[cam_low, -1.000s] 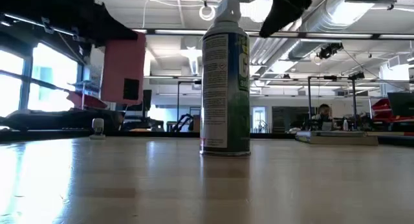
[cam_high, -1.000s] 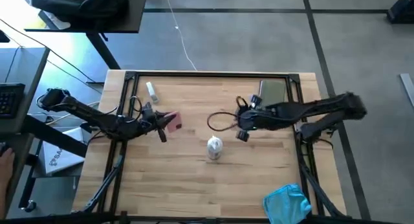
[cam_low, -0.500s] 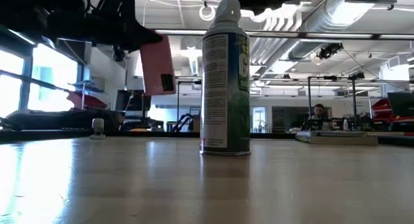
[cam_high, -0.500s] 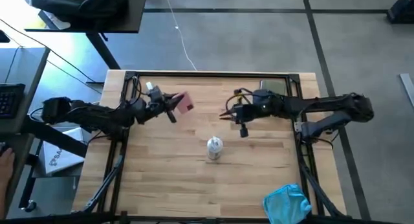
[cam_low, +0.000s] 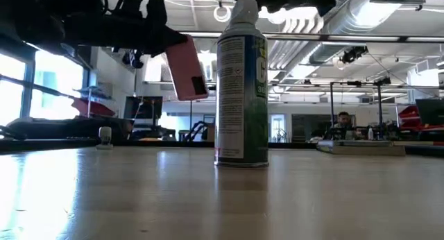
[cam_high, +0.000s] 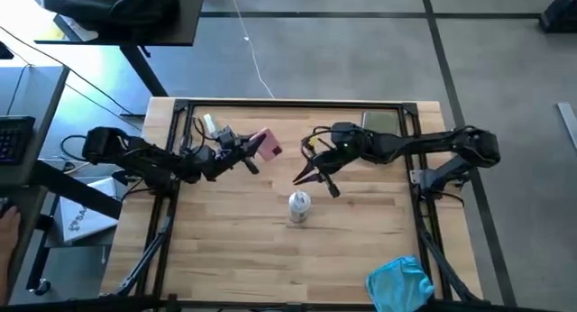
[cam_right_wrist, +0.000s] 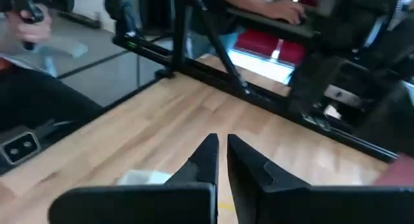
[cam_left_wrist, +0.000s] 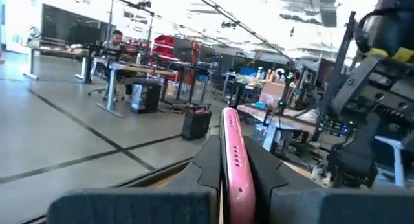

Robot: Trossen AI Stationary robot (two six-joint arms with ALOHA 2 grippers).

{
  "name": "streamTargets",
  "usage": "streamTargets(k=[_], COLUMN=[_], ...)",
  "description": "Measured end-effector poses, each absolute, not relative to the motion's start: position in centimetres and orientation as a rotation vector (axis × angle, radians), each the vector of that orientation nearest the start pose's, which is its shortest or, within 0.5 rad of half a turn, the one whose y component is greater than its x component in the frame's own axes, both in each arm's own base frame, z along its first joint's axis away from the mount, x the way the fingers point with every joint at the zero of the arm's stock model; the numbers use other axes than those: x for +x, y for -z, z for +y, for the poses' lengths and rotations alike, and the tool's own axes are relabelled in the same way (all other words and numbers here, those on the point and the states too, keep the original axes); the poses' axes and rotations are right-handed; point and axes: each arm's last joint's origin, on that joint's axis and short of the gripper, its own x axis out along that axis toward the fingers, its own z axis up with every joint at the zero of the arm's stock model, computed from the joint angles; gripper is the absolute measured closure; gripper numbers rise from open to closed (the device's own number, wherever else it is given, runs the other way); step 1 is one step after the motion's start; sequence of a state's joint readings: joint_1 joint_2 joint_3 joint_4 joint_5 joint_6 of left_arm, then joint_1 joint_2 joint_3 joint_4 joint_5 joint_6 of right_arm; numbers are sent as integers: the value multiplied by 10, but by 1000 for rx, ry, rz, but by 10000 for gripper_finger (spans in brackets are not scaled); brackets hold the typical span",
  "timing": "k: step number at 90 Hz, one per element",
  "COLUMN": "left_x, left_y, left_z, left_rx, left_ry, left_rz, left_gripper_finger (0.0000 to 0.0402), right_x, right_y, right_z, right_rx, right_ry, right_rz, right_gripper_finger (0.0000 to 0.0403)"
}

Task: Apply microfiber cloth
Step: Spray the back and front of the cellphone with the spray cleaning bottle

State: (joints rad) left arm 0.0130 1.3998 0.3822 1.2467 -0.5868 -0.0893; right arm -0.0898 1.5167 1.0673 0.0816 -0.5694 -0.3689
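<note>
The turquoise microfiber cloth (cam_high: 399, 283) lies rumpled at the table's near right corner, and no gripper touches it. My left gripper (cam_high: 253, 155) is over the table's far left part, shut on a pink phone (cam_high: 269, 145), which also shows raised and tilted in the low view (cam_low: 186, 68). My right gripper (cam_high: 315, 175) hovers just right of the phone and above a white-capped spray can (cam_high: 298, 205). In the right wrist view its fingers (cam_right_wrist: 221, 146) stand shut with nothing between them. My left gripper pinches the pink phone by its two flat faces (cam_left_wrist: 230, 166) between the two fingers. The fingers come level from the table's left. The phone sticks out beyond the fingertips toward the right, lifted clear of the table and tilted, its camera end (cam_low: 198, 84) lowest.
The spray can (cam_low: 241, 87) stands upright mid-table. A small clear spray bottle (cam_high: 210, 124) lies at the far left. A dark flat device (cam_high: 380, 124) lies at the far right. A black frame rail (cam_high: 288, 103) borders the far edge. Bare wood stretches across the near half.
My left gripper has carried the pink phone toward the far edge and then toward the table's right, and the phone has tipped from upright to slanted. My right gripper has drawn toward the far edge and swung its fingers toward the table's left, toward the phone.
</note>
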Motion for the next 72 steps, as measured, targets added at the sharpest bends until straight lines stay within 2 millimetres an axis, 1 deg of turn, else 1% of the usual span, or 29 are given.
streamTargets(k=[6,13,21,41,51,72], left_x=[250,255,254,254,254,255], left_y=[-211,-215,-215,-215,-213,-211], left_z=[15,11,8,2,1,2], left_rx=[-127,-118,-122,-130,-169,-165], left_ry=[-574,-563,-575,-575,-567,-573], left_rz=[-243,-238,-235,-229,-229,-206], left_gripper_finger=[392,392,392,392,392,392], right_x=[345,347,348,346,344,342], right_y=[-280,-279,-281,-275,-273,-271], right_z=[-15,-16,-17,-19,-21,-22], right_rx=[-239,-236,-246,-251,-245,-247], right_ry=[-543,-556,-563,-570,-568,-578], right_rz=[284,324,336,392,413,441], right_gripper_finger=[403,403,403,403,403,403])
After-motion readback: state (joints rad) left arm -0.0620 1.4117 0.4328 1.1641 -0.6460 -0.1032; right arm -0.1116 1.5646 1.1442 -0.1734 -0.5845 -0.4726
